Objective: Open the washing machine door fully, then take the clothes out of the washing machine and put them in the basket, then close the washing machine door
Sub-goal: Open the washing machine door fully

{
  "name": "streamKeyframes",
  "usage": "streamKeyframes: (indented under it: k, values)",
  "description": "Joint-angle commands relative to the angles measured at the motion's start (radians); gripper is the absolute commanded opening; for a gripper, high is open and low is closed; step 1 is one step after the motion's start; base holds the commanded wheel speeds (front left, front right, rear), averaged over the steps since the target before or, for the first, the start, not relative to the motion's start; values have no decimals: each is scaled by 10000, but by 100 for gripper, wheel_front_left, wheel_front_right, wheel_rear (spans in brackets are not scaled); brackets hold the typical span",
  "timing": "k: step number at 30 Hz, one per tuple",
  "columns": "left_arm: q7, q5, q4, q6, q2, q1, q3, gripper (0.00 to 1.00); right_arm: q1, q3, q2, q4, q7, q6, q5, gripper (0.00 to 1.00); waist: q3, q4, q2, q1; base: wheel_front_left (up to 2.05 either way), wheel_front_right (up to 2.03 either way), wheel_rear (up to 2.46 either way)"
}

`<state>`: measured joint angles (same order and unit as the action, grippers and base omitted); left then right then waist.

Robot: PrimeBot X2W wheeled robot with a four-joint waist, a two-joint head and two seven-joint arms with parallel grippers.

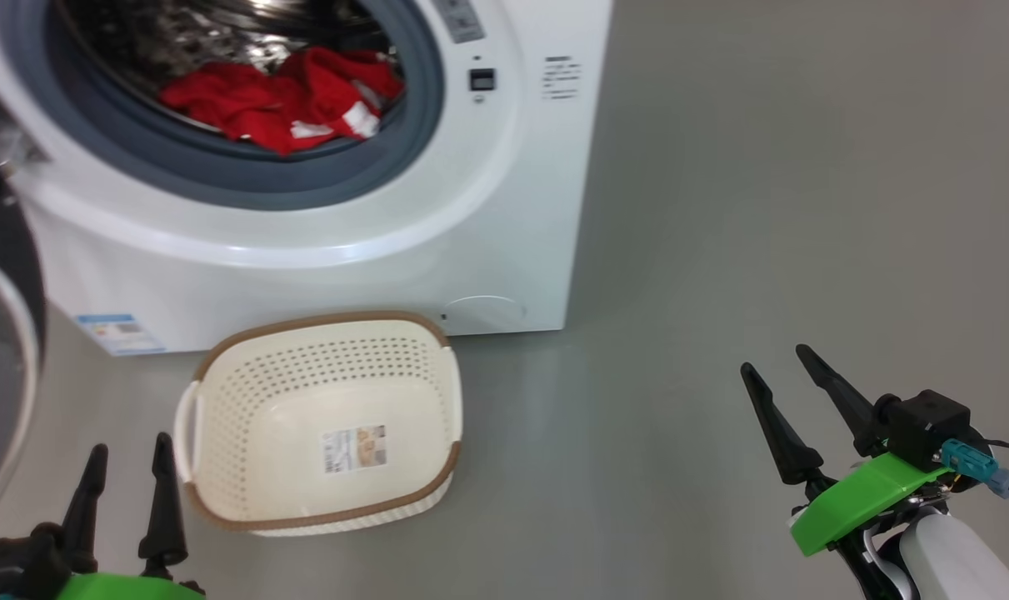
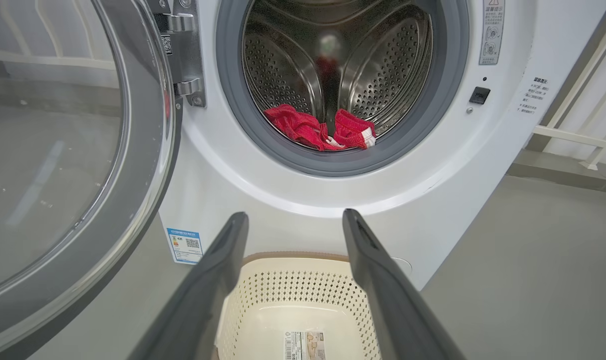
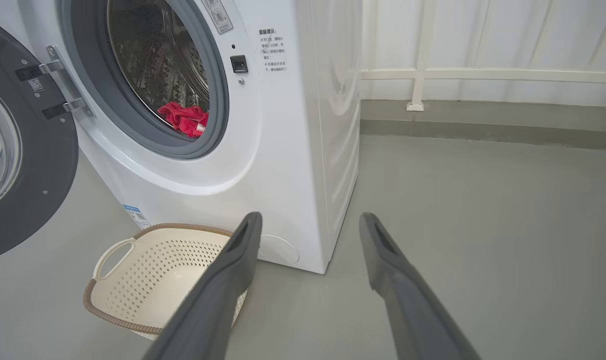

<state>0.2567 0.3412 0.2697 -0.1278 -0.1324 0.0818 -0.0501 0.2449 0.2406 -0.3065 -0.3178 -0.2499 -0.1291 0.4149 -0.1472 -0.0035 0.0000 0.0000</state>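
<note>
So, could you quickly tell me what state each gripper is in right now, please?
Left gripper: open, holding nothing.
Right gripper: open, holding nothing.

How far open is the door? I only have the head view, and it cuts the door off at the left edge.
Observer: Right wrist view: the washing machine door stands swung wide on its hinges.
Operator: Anything deeper in the drum than the red pile?
Observer: Left wrist view: the clothes lie at the front lip; behind them, the perforated steel drum and a red blur I cannot identify.
Operator: What's right of the washing machine?
Observer: Grey floor, then a white railing along the wall.
</note>
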Motion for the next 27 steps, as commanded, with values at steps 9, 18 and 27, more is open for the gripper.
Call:
streamKeyframes:
  k: [9,18,27]
  values:
    - [51,54,-508,-28,-238,-191,-257,100,-331,-184,29,364,-118,-16,-132,100,-20,-927,0,0,0,0,0]
    - [51,104,-578,-28,-281,-129,-179,100,-316,-296,89,406,-118,-16,-187,100,-34,-920,0,0,0,0,0]
    - [51,245,-924,-29,-273,-177,-206,100,-278,-339,101,436,-118,-16,-202,100,-76,-815,0,0,0,0,0]
